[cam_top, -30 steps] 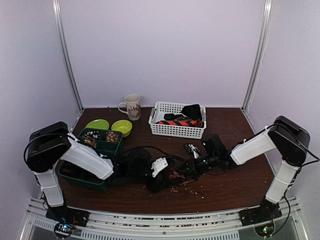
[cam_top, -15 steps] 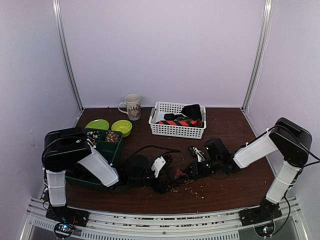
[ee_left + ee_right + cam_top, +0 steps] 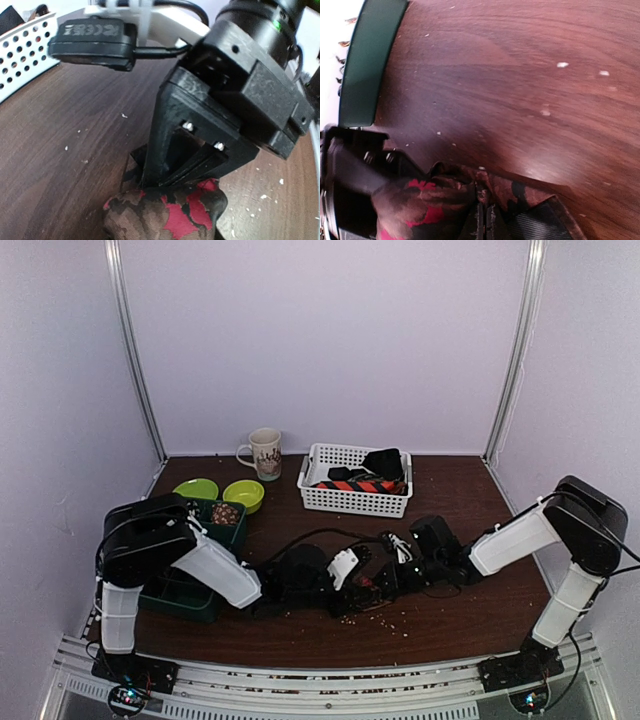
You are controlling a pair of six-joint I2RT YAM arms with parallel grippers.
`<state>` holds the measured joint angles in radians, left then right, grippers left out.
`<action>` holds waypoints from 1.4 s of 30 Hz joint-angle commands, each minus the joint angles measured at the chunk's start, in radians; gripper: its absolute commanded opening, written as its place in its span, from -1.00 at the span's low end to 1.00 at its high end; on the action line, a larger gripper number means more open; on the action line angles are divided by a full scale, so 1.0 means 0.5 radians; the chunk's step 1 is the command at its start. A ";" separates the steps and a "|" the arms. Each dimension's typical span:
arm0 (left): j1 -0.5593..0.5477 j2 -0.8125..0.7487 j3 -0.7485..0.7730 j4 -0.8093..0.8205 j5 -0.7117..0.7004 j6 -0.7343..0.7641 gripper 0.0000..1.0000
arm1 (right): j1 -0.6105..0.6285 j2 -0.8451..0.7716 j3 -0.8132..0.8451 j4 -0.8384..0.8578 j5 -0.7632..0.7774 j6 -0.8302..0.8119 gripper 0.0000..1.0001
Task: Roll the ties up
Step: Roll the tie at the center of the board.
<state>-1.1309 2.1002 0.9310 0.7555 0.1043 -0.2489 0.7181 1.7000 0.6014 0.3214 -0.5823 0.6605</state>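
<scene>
The tie [image 3: 167,212], dark with red patches, lies bunched into a partial coil on the table [image 3: 470,490], front and centre, between the two arms and well short of the basket [image 3: 340,502]. The right gripper [image 3: 152,182] comes down on it from above with its fingers drawn together into the fabric, pinching a fold at the top of the bundle; this looks meant to pin the loose end so the coil cannot spring open while it is turned. The left gripper [image 3: 352,580] sits just beside the bundle on the opposite side, low to the table, probably to steady or wind the roll, but no view shows its fingers well enough, so I cannot tell whether it is open or clamped. A strip of black lining shows at the tie's edge in the right wrist view, so the roll looks loose and unfinished. Counting ties: one here, and at least two in the basket, a striped one [image 3: 365,484] and a black one [image 3: 385,462], apparently waiting their turn. Something patterned sits in a compartment of the green tray [image 3: 210,536] at the left; it is too small to name. Beyond that stand two green bowls [image 3: 194,488] [image 3: 244,494] and one mug [image 3: 266,452] at the back, all apart from the work. Pale crumbs [image 3: 395,618] dot the wood near the tie.
</scene>
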 commanded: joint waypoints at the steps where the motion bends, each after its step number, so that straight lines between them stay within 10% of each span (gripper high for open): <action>1: -0.115 0.046 0.209 -0.740 -0.120 0.387 -0.58 | -0.041 -0.083 0.025 -0.251 0.000 -0.011 -0.99; 17: -0.116 0.029 0.324 -1.199 -0.139 0.475 -0.66 | -0.393 -0.333 -0.001 -0.746 -0.275 -0.013 0.26; 42: -0.116 0.038 0.327 -1.220 -0.143 0.501 -0.65 | -0.259 -0.122 -0.243 0.668 -0.766 0.712 0.41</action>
<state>-1.1820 2.0853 1.1244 0.3424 0.0235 -0.0154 0.5682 1.6238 0.4835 0.5407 -0.9310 0.9760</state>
